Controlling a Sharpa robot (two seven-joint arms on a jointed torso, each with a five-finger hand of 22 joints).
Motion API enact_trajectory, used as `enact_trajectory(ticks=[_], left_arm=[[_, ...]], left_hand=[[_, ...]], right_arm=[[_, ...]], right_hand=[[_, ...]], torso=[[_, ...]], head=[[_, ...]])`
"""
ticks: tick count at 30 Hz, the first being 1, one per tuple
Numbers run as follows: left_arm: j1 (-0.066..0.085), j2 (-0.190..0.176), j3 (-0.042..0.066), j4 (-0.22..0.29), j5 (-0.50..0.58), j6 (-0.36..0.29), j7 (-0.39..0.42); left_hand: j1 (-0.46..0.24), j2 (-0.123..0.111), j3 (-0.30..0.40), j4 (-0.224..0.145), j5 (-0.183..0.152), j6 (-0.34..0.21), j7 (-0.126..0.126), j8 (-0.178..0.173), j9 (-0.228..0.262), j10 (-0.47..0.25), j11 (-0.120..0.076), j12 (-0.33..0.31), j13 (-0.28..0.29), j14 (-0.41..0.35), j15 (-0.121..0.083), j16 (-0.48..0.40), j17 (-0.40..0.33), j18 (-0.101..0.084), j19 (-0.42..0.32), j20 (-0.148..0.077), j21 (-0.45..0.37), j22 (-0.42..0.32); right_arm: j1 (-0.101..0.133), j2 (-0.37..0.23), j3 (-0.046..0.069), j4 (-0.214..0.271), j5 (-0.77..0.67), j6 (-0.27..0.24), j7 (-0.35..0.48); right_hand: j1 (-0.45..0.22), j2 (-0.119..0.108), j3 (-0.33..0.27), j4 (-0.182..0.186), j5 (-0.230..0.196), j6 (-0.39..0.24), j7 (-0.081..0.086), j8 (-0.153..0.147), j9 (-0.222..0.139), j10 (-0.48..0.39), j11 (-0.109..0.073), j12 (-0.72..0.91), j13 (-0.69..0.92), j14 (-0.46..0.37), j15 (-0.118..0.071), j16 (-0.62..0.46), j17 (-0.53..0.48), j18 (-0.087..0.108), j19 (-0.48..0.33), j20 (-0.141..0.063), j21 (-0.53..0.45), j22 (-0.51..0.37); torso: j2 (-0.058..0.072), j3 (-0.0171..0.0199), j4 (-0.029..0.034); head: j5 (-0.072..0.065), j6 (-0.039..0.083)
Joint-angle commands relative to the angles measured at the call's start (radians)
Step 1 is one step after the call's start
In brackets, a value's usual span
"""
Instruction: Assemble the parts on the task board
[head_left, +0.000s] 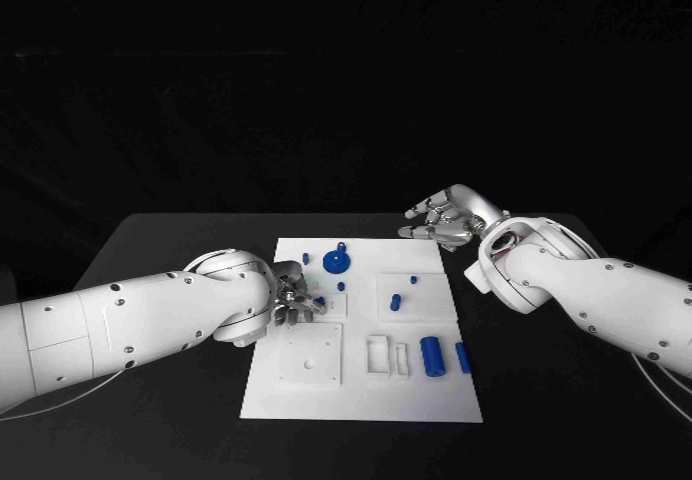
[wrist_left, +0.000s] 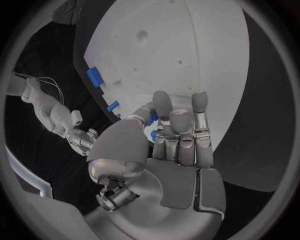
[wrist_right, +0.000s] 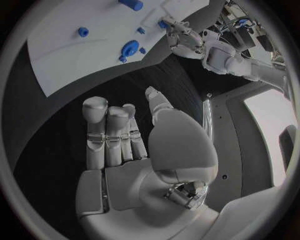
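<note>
The white board (head_left: 364, 400) lies in the middle of the black table (head_left: 173, 240). The left hand (head_left: 296, 298) is over the board's left side, close to a small blue peg (head_left: 342, 286). I cannot tell if its fingers hold anything; in the left wrist view they stand close together and a bit of blue shows just behind them. The right hand (head_left: 450, 218) hangs above the table just past the board's far right corner, fingers a little curled and holding nothing. A round blue wheel (head_left: 336, 263) sits near the board's far edge. Two blue tubes (head_left: 431, 356) lie side by side near the right edge.
</note>
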Motion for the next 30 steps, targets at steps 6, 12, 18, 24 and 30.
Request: enact_trajectory(ticks=[6,12,18,24,30], left_arm=[[-0.005,-0.008,-0.003,0.009,0.028,-0.007,0.008],[-0.004,-0.022,-0.002,0.015,0.075,-0.01,0.034],[-0.001,-0.032,-0.002,0.019,0.096,-0.014,0.047],[0.0,-0.039,-0.002,0.023,0.101,-0.025,0.05],[0.0,-0.045,-0.002,0.025,0.098,-0.038,0.052]], left_hand=[[0.047,0.001,-0.005,0.023,-0.037,0.174,-0.111,-0.017,-0.001,0.014,-0.031,-0.021,-0.015,-0.003,-0.004,-0.017,-0.014,-0.007,-0.004,0.003,-0.014,0.019],[0.052,0.003,-0.01,0.036,-0.054,0.173,-0.11,-0.022,-0.001,0.014,-0.03,-0.024,-0.021,-0.005,-0.003,-0.019,-0.017,-0.007,-0.005,0.004,-0.02,0.019],[0.047,-0.034,-0.057,0.057,-0.14,0.175,-0.111,-0.026,0.0,0.014,-0.03,-0.027,-0.028,-0.005,-0.003,-0.024,-0.021,-0.007,-0.001,0.004,-0.031,0.019],[0.066,-0.204,-0.029,0.202,-0.233,0.184,-0.111,-0.034,-0.009,0.014,-0.03,-0.038,-0.042,-0.005,-0.004,-0.038,-0.028,-0.007,0.005,0.002,-0.048,0.018],[0.098,-0.263,-0.08,0.226,-0.239,0.174,-0.106,-0.05,-0.021,0.013,-0.028,-0.071,-0.063,-0.016,-0.005,-0.064,-0.036,-0.007,-0.002,0.0,-0.063,0.015]], right_arm=[[-0.002,0.001,0.001,-0.001,0.002,0.016,0.01],[-0.003,0.002,0.001,-0.004,0.002,0.022,0.01],[-0.005,0.003,0.001,-0.006,0.003,0.025,0.01],[-0.006,0.004,0.001,-0.006,0.003,0.026,0.01],[-0.006,0.003,0.001,-0.006,0.003,0.026,0.009]], right_hand=[[-0.007,-0.003,0.003,0.006,0.005,0.005,0.0,-0.003,-0.001,-0.004,-0.002,0.002,-0.002,-0.004,-0.004,-0.005,-0.002,0.018,0.016,0.002,-0.01,0.078],[-0.006,-0.002,0.003,0.006,0.005,0.005,0.0,-0.004,-0.001,-0.004,-0.002,0.002,-0.002,-0.005,-0.004,-0.005,-0.002,0.018,0.017,0.002,-0.008,0.078],[-0.006,-0.002,0.003,0.006,0.005,0.005,0.0,-0.004,-0.001,-0.004,-0.002,0.002,-0.002,-0.005,-0.004,-0.005,-0.002,0.018,0.017,0.002,-0.008,0.078],[-0.007,-0.003,0.002,0.005,0.004,0.004,0.0,-0.003,-0.001,-0.006,-0.002,0.001,-0.003,-0.005,-0.004,-0.006,-0.003,0.018,0.016,0.002,-0.01,0.078],[-0.007,-0.004,0.001,0.004,0.004,0.003,0.001,-0.003,-0.001,-0.007,-0.001,0.0,-0.004,-0.006,-0.003,-0.007,-0.003,0.018,0.016,0.002,-0.013,0.077]], torso=[[-0.001,-0.0001,0.0011],[-0.001,-0.0002,0.0022],[-0.001,-0.0003,0.0028],[-0.001,0.0,0.0013],[-0.001,0.0,0.0017]], head=[[-0.003,0.001],[-0.003,0.003],[-0.002,0.004],[0.0,0.005],[0.0,0.005]])
